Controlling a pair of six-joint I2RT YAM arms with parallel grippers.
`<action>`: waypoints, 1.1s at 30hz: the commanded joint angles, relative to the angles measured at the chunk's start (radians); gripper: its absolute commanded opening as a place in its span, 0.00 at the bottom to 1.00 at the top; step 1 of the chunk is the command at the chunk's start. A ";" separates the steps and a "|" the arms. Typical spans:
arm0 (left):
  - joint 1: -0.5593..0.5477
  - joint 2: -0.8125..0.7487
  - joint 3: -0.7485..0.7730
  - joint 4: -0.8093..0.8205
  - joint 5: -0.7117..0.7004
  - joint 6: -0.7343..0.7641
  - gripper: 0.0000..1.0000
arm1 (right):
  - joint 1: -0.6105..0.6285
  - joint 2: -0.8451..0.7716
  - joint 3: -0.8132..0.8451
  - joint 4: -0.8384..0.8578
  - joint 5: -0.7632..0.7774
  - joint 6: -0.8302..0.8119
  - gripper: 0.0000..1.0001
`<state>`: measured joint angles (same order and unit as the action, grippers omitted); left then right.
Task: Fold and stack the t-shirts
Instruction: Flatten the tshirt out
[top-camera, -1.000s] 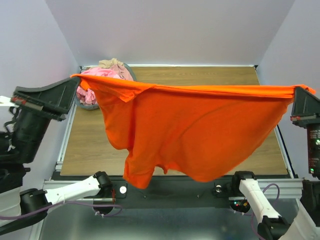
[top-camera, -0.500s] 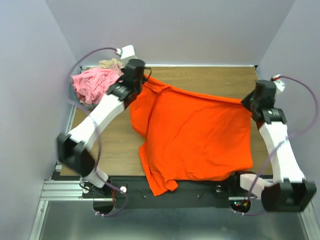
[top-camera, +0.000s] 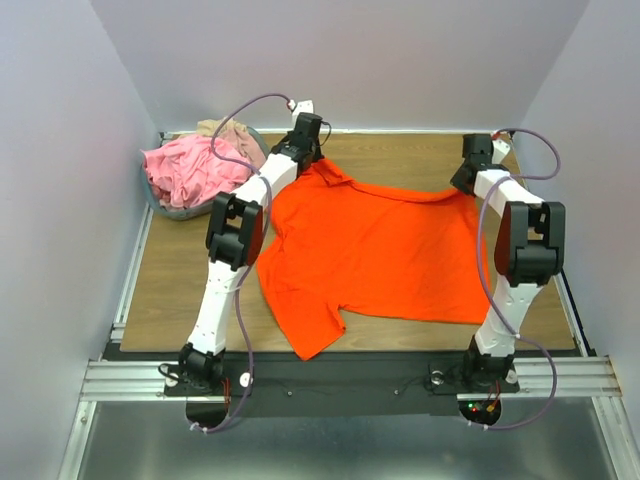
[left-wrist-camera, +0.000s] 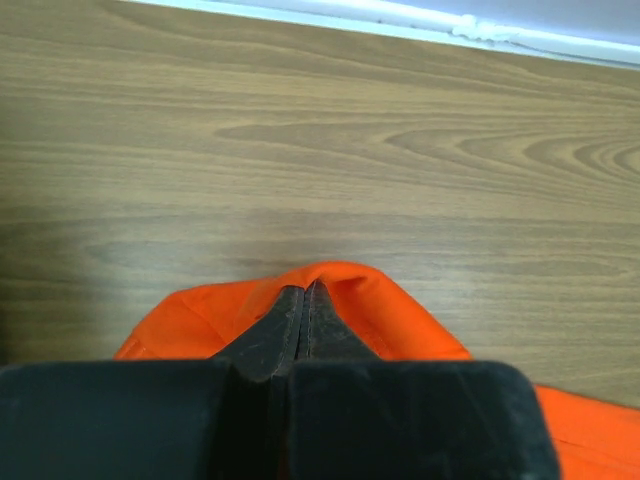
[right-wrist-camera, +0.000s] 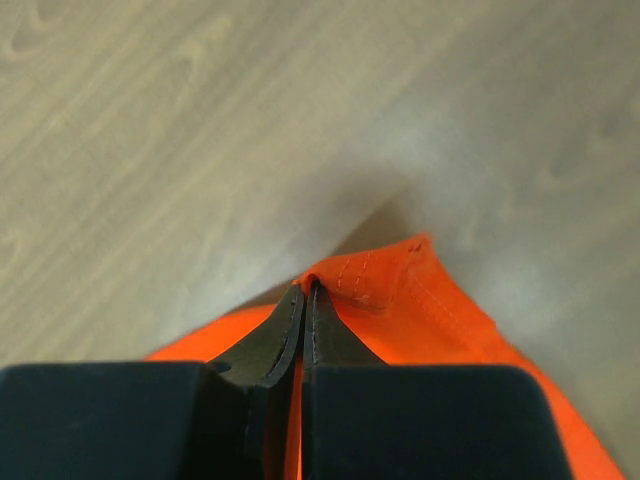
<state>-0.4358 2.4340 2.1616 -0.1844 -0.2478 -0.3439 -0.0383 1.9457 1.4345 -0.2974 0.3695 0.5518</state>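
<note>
The orange-red t-shirt (top-camera: 375, 250) lies spread on the wooden table, its near-left part hanging over the front edge. My left gripper (top-camera: 308, 152) is shut on its far-left corner; the left wrist view shows the closed jaws (left-wrist-camera: 304, 300) pinching orange cloth (left-wrist-camera: 380, 310) just above the wood. My right gripper (top-camera: 468, 172) is shut on the far-right corner; the right wrist view shows the jaws (right-wrist-camera: 305, 300) pinching a hemmed corner (right-wrist-camera: 400, 285). A pink t-shirt (top-camera: 190, 170) and a beige one (top-camera: 228, 130) lie heaped in the basket.
The grey oval basket (top-camera: 160, 205) stands at the far-left corner of the table. A white rail (top-camera: 400, 131) runs along the table's far edge, also in the left wrist view (left-wrist-camera: 400, 15). Purple cables loop above both arms.
Both arms have swung from holding the shirt stretched in the air to reaching far across the table, lowering and laying it flat on the wood while still gripping its far corners.
</note>
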 joint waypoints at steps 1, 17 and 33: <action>0.025 -0.062 0.038 0.128 0.051 0.037 0.00 | -0.008 0.056 0.115 0.078 0.037 -0.041 0.00; 0.020 -0.656 -0.484 0.167 0.042 -0.018 0.00 | -0.015 -0.409 -0.110 0.058 -0.072 -0.069 0.01; -0.087 -1.757 -0.780 0.131 0.148 -0.093 0.00 | -0.014 -1.153 0.243 -0.443 -0.365 -0.055 0.00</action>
<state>-0.5224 0.7410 1.3811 -0.0704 -0.2050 -0.4129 -0.0463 0.8188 1.5471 -0.5785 0.0574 0.5018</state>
